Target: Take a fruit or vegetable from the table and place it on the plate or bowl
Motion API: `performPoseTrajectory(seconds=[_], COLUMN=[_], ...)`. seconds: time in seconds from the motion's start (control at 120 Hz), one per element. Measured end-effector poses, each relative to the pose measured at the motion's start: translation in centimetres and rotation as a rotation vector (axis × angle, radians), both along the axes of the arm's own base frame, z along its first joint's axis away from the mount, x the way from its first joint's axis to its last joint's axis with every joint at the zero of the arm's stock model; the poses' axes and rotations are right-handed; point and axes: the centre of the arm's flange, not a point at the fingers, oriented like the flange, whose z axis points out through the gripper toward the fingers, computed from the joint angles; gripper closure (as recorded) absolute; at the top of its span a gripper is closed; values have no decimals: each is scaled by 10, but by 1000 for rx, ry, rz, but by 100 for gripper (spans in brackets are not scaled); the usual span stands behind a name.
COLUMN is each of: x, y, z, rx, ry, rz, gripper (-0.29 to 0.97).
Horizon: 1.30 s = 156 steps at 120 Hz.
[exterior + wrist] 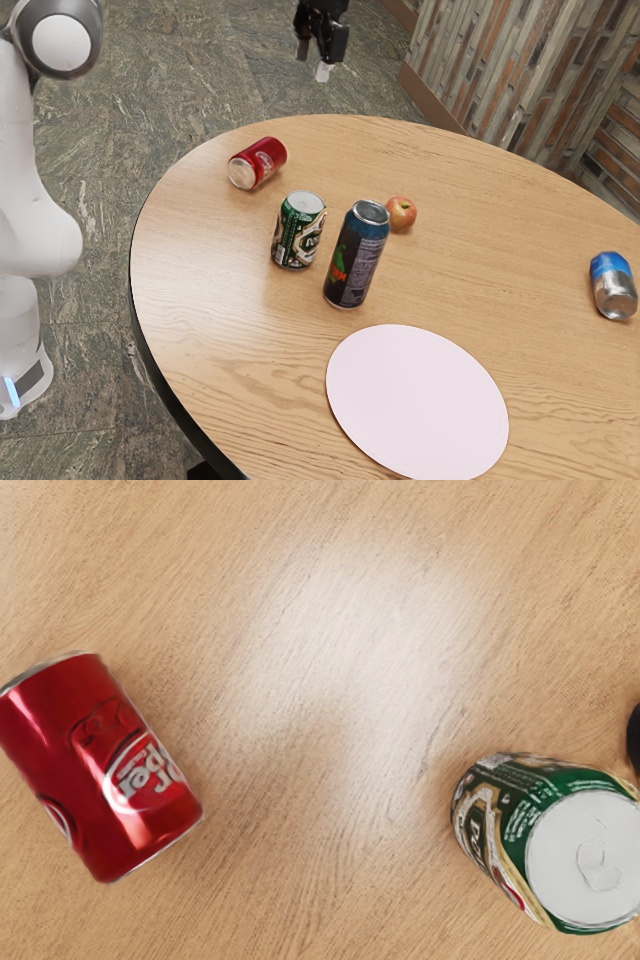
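Note:
A small red-yellow apple (pixel 401 212) rests on the round wooden table (pixel 500 200), just right of a tall dark can. A flat pale pink plate (pixel 417 400) lies near the table's front edge, with nothing on it. My black gripper (pixel 312 62) hangs high above the table's far edge, well away from the apple, open with nothing between its fingers. The wrist view looks straight down on bare wood between two cans.
A red can (pixel 257 163) (pixel 100 765) lies on its side at the back left. A green can (pixel 298 230) (pixel 550 840) and a dark blue can (pixel 356 254) stand upright beside the apple. Another blue can (pixel 613 285) lies at the exterior view's right edge.

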Motion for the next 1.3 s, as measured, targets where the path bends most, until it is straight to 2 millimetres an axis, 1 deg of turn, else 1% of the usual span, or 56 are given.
performPoseTrajectory(seconds=[0.058, 0.1, 0.125, 0.192, 0.242, 0.258, 0.3, 0.342, 0.417, 0.45, 0.475, 0.525, 0.642, 0.708, 0.767, 0.833, 0.892, 0.967, 1.042, 1.083, 1.167, 1.233, 1.3], x=[19, 33, 43, 65, 88, 95, 110, 123, 144, 151, 155, 162, 169, 173, 183, 191, 195, 197, 204, 207, 212, 217, 220], y=[14, 12, 6, -15, -26, -33, -50, -58, -62, -63, -65, -70, -74, -69, -63, -59, -57, -47, -39, -37, -32, -35, -33], z=[-31, -49, -56, -64, -82, -88, -109, -134, -185, -200, -208, -214, -216, -216, -217, -223, -226, -229, -241, -250, -261, -269, -275], rx=[-64, -89, -93, -106, -154, -158, -142, -113, -30, 10, 39, 80, 121, 124, 99, 77, 83, 84, 53, 35, 6, -7, -9], ry=[-7, -13, -23, -84, -136, -146, -150, -142, -95, -79, -71, -71, -95, -118, -152, -173, -175, -179, -185, -185, -194, -202, -208], rz=[-41, -86, -122, -219, -314, -344, -407, -452, -493, -509, -519, -542, -575, -574, -567, -565, -561, -546, -536, -534, -530, -535, -532], gripper=[2, 2, 2, 2, 2, 2, 2, 2, 2, 2, 2, 2, 2, 2, 2, 2, 2, 2, 2, 2, 2, 2, 2])
